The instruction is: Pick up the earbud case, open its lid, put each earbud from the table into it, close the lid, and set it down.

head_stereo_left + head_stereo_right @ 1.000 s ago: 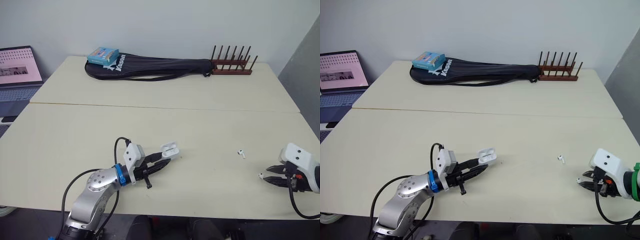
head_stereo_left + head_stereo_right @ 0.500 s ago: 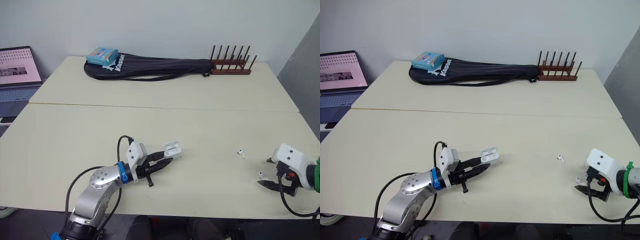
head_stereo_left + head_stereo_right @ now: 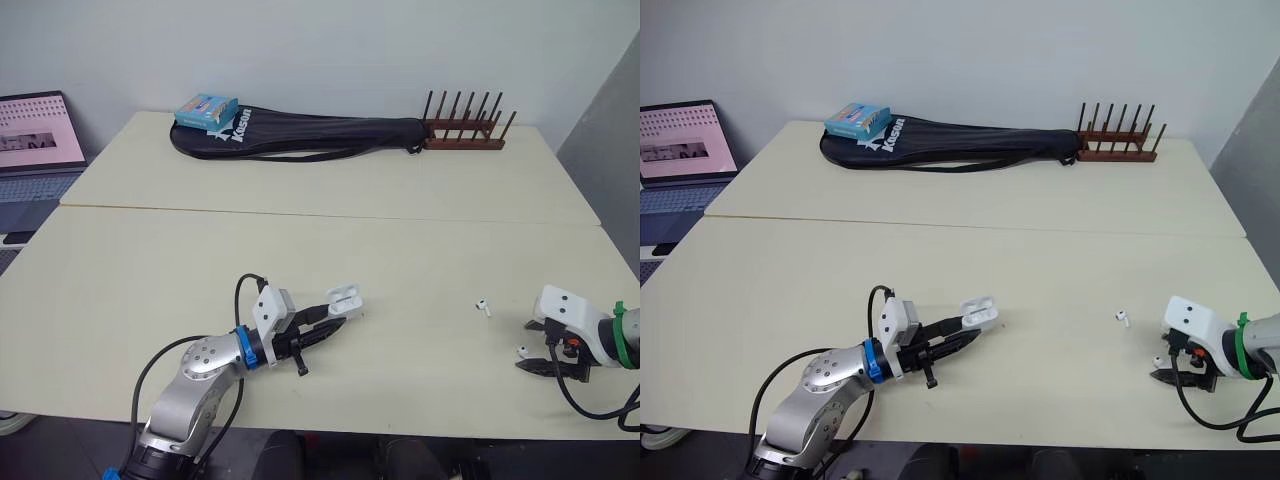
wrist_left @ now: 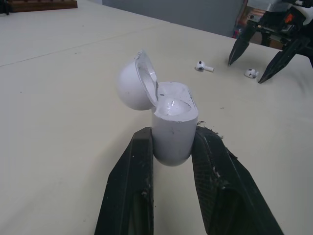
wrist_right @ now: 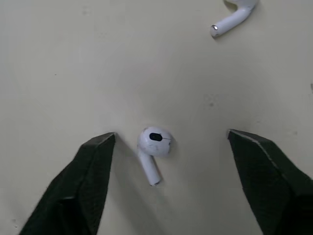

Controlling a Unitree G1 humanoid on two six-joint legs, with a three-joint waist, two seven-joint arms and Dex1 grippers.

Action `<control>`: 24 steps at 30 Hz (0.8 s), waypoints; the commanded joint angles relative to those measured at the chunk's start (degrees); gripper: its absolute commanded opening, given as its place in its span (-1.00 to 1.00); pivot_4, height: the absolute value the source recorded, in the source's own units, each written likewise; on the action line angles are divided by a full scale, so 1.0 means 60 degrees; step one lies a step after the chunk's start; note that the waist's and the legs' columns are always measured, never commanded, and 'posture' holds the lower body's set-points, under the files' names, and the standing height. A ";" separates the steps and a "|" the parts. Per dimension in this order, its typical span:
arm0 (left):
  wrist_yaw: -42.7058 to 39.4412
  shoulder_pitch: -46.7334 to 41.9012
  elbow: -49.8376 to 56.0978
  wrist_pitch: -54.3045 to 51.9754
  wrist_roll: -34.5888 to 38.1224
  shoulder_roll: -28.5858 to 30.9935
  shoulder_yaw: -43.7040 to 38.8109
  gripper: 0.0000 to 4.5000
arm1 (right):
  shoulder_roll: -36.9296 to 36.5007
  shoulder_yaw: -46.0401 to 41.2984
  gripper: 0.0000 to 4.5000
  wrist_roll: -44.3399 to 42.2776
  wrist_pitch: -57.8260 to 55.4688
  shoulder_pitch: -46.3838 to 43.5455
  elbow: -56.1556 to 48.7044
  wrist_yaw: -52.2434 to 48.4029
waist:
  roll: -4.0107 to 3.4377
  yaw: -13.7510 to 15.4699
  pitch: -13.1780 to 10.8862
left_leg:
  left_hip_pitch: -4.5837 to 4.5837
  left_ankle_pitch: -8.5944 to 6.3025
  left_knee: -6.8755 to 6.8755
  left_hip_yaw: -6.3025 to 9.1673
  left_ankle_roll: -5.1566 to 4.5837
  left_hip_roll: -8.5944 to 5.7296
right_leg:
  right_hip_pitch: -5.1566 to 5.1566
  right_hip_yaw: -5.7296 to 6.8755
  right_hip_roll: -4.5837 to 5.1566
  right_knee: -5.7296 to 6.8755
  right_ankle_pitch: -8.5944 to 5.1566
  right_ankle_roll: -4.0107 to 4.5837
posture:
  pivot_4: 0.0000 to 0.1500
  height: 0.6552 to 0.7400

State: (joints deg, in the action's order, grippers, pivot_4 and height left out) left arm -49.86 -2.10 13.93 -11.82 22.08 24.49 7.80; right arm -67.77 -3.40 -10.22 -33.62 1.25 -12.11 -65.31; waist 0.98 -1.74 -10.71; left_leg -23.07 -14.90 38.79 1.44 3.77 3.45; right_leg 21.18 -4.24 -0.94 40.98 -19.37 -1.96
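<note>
L gripper [image 4: 172,139] pinches the earbud case [image 4: 173,122] by its lower body, both fingers [image 4: 137,166] pressed against its sides. Case sits upright w/ lid [image 4: 132,88] flipped open, low over the table [image 3: 300,250] at front-left of centre; can't tell if it touches the top. R gripper [image 5: 171,136] is spread wide, tips down near the tabletop, straddling one earbud [image 5: 152,143] w/o touching it. That bud lies flat betw. the two fingers. A second earbud [image 5: 234,17] lies near, past the tips, apart from the first. Both buds are at front-right, well apart from the case.
</note>
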 commanded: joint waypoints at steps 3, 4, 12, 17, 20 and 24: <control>0.0043 0.0011 0.0449 0.0131 0.0052 -0.0004 -0.0011 -0.68 | -0.0158 -0.0128 -0.20 0.0087 -0.0103 0.0170 -0.0291 0.0087 | 0.0000 0.0000 0.0000 | 0.0002 0.0000 0.0001 -0.0001 0.0000 0.0000 | -0.0001 -0.0001 0.0000 0.0000 -0.0004 -0.0006 | 1.00 -0.12; 0.0047 0.0012 0.0456 0.0126 0.0058 0.0000 -0.0010 -0.68 | -0.0158 -0.0152 -0.38 0.0089 -0.0105 0.0211 -0.0338 0.0099 | 0.0000 0.0001 0.0000 | 0.0002 0.0000 0.0001 -0.0001 0.0000 0.0000 | -0.0001 -0.0001 0.0000 0.0000 -0.0004 -0.0006 | 1.00 -0.12; 0.0052 0.0057 0.0534 0.0083 0.0088 0.0036 -0.0028 -0.68 | -0.0510 -0.0392 -0.83 -0.0104 0.0362 0.0288 -0.0630 -0.0447 | 0.0000 0.0004 0.0000 | 0.0000 0.0000 0.0000 -0.0001 0.0000 -0.0001 | 0.0000 -0.0001 0.0000 0.0000 -0.0004 -0.0006 | 1.00 -0.12; 0.0042 0.0174 0.0685 0.0000 0.0140 0.0097 -0.0061 -0.68 | -0.1306 -0.0534 -0.83 -0.0498 0.1387 0.0518 -0.1057 -0.1987 | -0.0004 0.0002 0.0000 | 0.0001 0.0000 -0.0002 -0.0001 0.0000 0.0001 | 0.0003 0.0001 0.0000 0.0001 -0.0004 -0.0006 | 1.00 -0.12; 0.0062 0.0278 0.0784 -0.0037 0.0154 0.0128 -0.0066 -0.68 | -0.1814 -0.0412 -0.83 -0.0039 0.2824 0.0908 -0.0641 -0.2611 | -0.0002 0.0004 -0.0001 | 0.0001 0.0000 -0.0002 0.0000 0.0000 0.0002 | 0.0001 0.0003 0.0000 -0.0001 -0.0004 -0.0007 | 1.00 -0.12; 0.0093 0.0402 0.0881 -0.0043 0.0141 0.0149 -0.0057 -0.68 | -0.1912 -0.0121 -0.83 0.0564 0.4453 0.0992 0.0170 -0.2738 | -0.0001 0.0001 -0.0002 | 0.0001 0.0000 0.0000 -0.0005 0.0000 0.0000 | -0.0001 0.0001 0.0004 -0.0006 -0.0006 -0.0011 | 1.00 -0.12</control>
State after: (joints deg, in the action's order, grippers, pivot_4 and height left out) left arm -49.37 0.15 16.19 -12.33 22.24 25.09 7.75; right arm -78.77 -4.27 -7.85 -10.52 7.46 -12.05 -81.05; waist 0.98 -1.73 -10.72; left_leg -23.05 -14.90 38.79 1.40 3.77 3.45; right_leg 21.17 -4.25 -0.92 40.95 -19.41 -2.02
